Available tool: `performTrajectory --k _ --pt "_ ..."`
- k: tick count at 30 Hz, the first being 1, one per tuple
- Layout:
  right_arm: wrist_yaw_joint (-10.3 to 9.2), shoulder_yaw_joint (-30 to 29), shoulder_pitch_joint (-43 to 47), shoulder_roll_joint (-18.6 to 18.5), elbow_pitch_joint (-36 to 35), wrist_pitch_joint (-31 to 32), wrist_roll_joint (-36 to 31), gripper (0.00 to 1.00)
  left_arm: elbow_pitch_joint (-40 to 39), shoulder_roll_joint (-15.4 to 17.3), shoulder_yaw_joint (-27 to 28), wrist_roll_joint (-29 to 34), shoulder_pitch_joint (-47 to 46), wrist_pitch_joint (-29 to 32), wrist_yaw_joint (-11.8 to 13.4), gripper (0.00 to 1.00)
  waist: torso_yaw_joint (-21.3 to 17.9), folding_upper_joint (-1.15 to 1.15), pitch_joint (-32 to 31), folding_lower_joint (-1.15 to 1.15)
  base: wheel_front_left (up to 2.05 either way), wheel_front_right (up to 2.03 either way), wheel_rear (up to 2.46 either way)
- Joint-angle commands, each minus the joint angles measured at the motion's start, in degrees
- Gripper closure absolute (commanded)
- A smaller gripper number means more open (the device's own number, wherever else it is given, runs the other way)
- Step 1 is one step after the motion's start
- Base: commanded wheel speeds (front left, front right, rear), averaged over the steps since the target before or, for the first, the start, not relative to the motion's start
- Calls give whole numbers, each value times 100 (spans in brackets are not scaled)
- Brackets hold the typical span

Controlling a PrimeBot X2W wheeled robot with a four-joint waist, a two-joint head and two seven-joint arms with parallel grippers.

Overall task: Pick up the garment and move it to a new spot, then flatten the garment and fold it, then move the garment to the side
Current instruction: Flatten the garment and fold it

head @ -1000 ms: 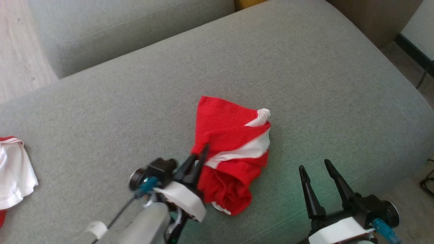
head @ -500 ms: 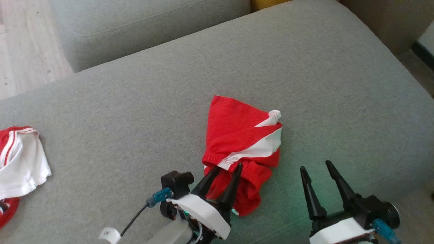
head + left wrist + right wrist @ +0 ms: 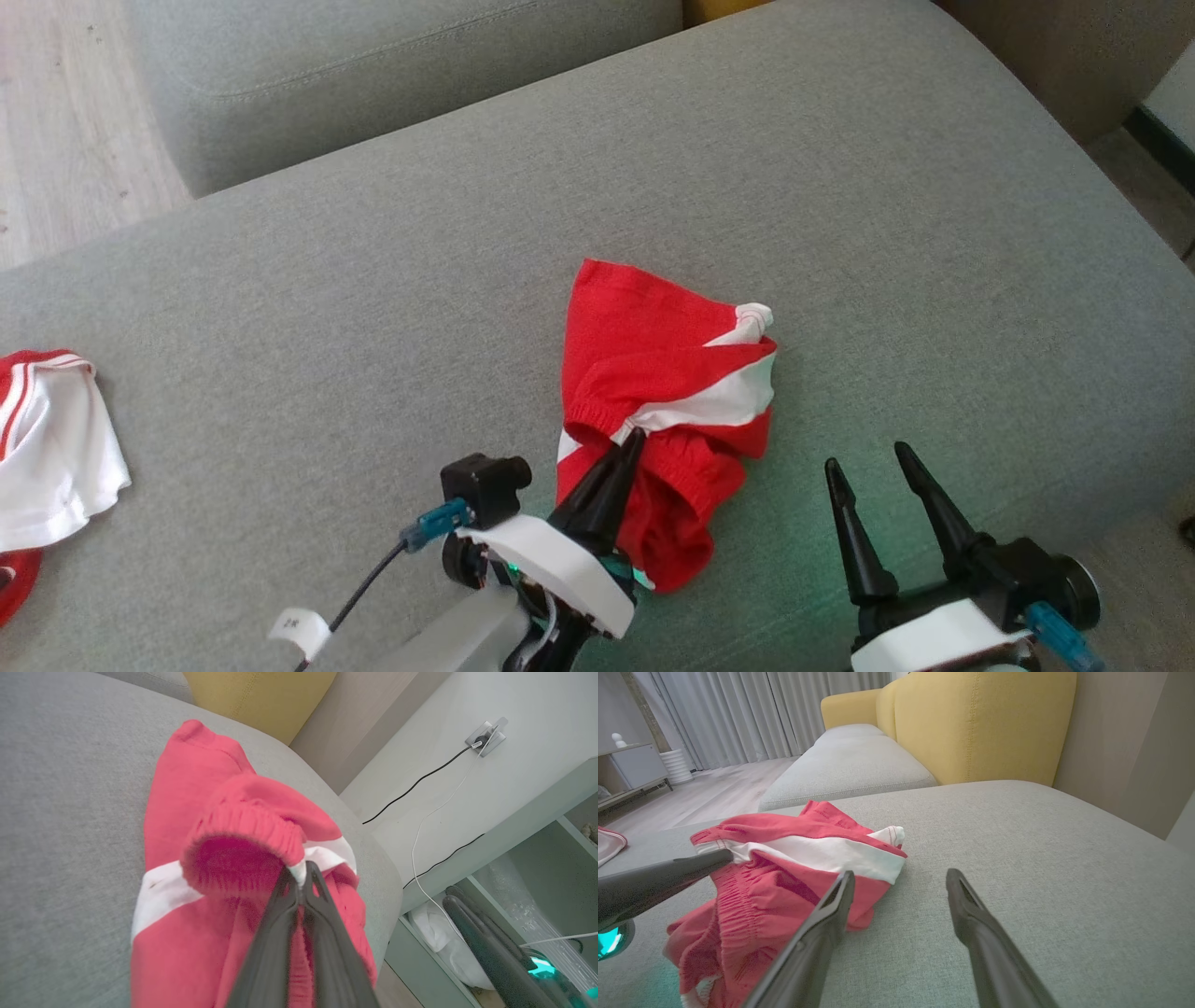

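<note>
Change: left gripper [image 3: 633, 439], spread at the waistband a moment ago, has now closed.
Left jaws: pressed together, pinching the gathered elastic waistband of the garment [image 3: 653, 364] at its white stripe.
Right jaws: right gripper [image 3: 864, 457] spread, empty, just beside the garment.
Garment: one crumpled red heap, mid-cushion on the grey woven sofa [image 3: 373, 280].
Count: two garments; the second garment [image 3: 47, 457], white with red trim, lies well apart at the left.
Views: right wrist shows a yellow backrest [image 3: 980, 723]; left wrist shows a wall socket [image 3: 486, 737].

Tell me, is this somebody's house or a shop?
Most likely a living room in a home. A wide grey fabric sofa seat has a crumpled red-and-white garment on it, a yellow upholstered sofa back stands behind, and long pale pleated curtains hang down to a light wooden floor.
</note>
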Motion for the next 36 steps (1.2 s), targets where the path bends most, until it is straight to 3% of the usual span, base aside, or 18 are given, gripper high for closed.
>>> performTrajectory --k 1,6,10,14,21,24,26,29,36 --pt "42 118 -218 -34 -156 -23 14 0 -130 -9 199 61 -240 -30 9 100 -13 0 -1 0 0 0 0" --pt "42 36 -154 -34 -168 -23 33 0 -336 17 292 274 -318 -30 9 100 35 0 -60 0 0 0 0" --pt "42 -55 -75 -34 -184 -23 71 0 -752 340 211 434 -558 -30 9 100 209 0 -141 0 0 0 0" --pt "42 -69 -42 -34 -188 -23 99 0 -1278 987 -103 455 -1009 -20 9 100 435 0 -250 0 0 0 0" --pt "42 -48 30 -34 -200 -23 215 0 -2261 2477 -450 349 -1874 378 9 100 862 0 -339 0 0 0 0" --pt "42 -42 12 -34 -185 -23 269 0 -2207 3082 -500 661 -2119 477 15 100 1081 0 -258 0 0 0 0" --pt "42 23 -39 -34 -117 -23 282 0 -1998 3302 -522 912 -2233 451 46 100 1232 0 -163 0 0 0 0" --pt "42 196 -208 -34 38 -23 334 0 -1571 3427 -570 1322 -2397 311 131 100 1418 0 -4 0 0 0 0" --pt "42 692 -1008 -46 945 -23 546 0 -767 3147 -507 1766 -2672 33 161 100 1730 0 343 0 0 0 0"
